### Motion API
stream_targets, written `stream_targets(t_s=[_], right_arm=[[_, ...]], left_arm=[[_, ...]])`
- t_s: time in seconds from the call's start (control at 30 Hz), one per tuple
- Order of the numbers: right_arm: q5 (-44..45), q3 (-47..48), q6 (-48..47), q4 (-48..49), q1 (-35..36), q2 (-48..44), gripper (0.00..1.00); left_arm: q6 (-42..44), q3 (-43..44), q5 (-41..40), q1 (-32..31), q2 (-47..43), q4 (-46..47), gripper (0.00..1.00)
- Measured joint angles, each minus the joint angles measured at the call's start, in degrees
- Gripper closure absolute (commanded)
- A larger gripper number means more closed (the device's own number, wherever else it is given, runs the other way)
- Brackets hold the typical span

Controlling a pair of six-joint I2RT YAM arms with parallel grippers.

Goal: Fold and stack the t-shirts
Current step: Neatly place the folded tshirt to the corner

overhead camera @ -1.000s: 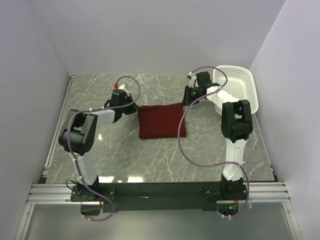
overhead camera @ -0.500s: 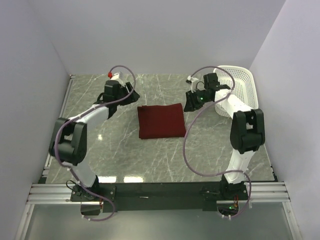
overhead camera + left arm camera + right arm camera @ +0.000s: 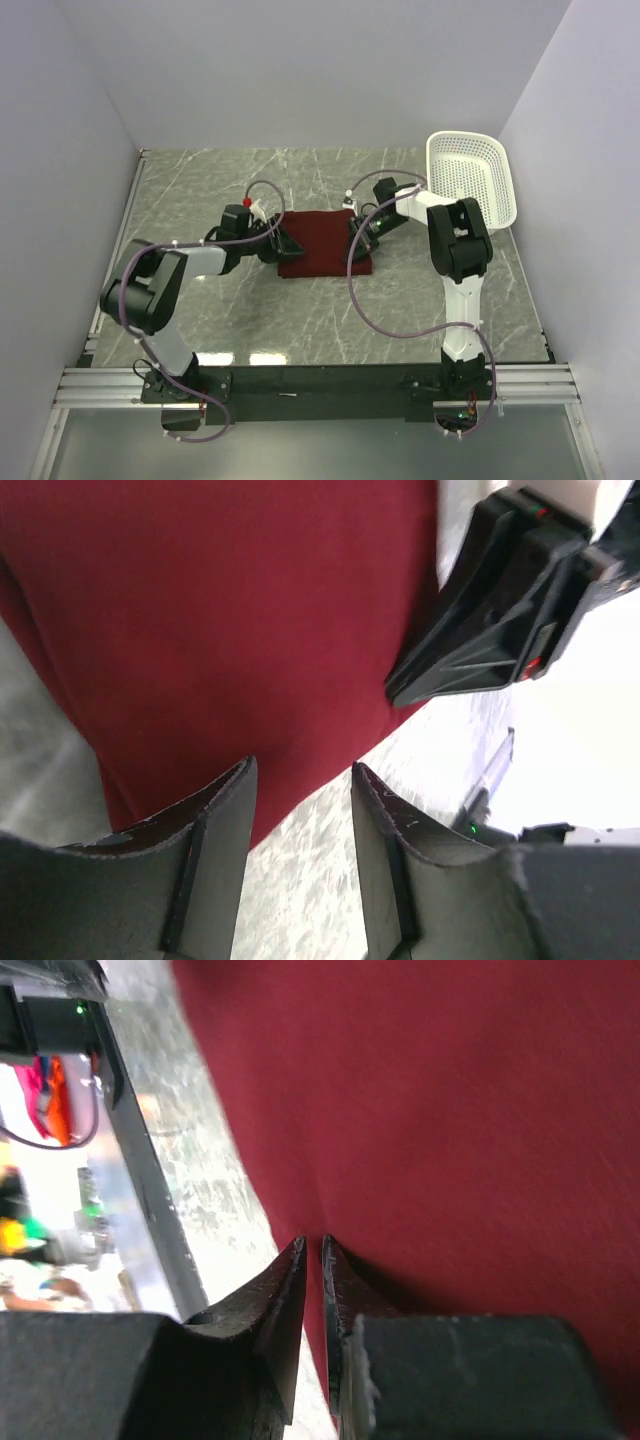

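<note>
The plain dark red cotton t-shirt point(image 3: 322, 243) lies folded into a flat, roughly square packet near the middle of the grey-green marble-patterned table point(image 3: 300, 315).

The left gripper point(image 3: 284, 245) sits low at the packet's 9 o'clock edge. In the left wrist view its two dark fingers point(image 3: 215, 820) are spread, with a clear gap between them, and the t-shirt's point(image 3: 230, 620) edge and a strip of table show through that gap.

The right gripper point(image 3: 358, 232) meets the packet at about 3 o'clock, touching or just above the cloth. In the right wrist view the right gripper's point(image 3: 312, 1260) fingertips are pressed almost together, leaving only a thin slit over the t-shirt's point(image 3: 450, 1110) hem. Whether any cloth is nipped in that slit cannot be told. The same gripper shows as a black wedge point(image 3: 500, 600) at 2 o'clock in the left wrist view, resting at the cloth's edge.

A white plastic mesh basket point(image 3: 497, 175) stands at 2 o'clock from the t-shirt, well apart from it, by the right wall. Purple cables point(image 3: 365, 305) loop from both arms.
</note>
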Motion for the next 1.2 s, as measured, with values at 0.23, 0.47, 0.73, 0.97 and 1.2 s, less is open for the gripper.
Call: stream_targets(t_s=[0.23, 0.47, 0.73, 0.97, 1.2], right_arm=[[2.6, -5.6, 6.2, 0.5, -1.5, -0.1, 0.82], [3.0, -7.1, 9.9, 0.5, -2.3, -0.7, 0.82], [8.8, -5.6, -2.7, -7.5, -4.1, -11.9, 0.7], [20.5, -15.5, -1.7, 4.6, -4.5, -44.3, 0.23], [28.7, -29.1, 3.1, 15.5, -7.1, -56.7, 0.17]], left_arm=[[-2.4, -0.4, 1.8, -0.5, 5.2, 1.4, 0.53], [-2.3, 0.1, 0.0, -0.5, 6.7, 0.6, 0.52], [4.7, 2.9, -9.4, 0.1, -1.7, -7.2, 0.34], [11.9, 6.1, -18.3, 0.6, -12.2, -12.3, 0.29], [12.4, 5.3, -16.3, 0.6, -2.6, -15.6, 0.3]])
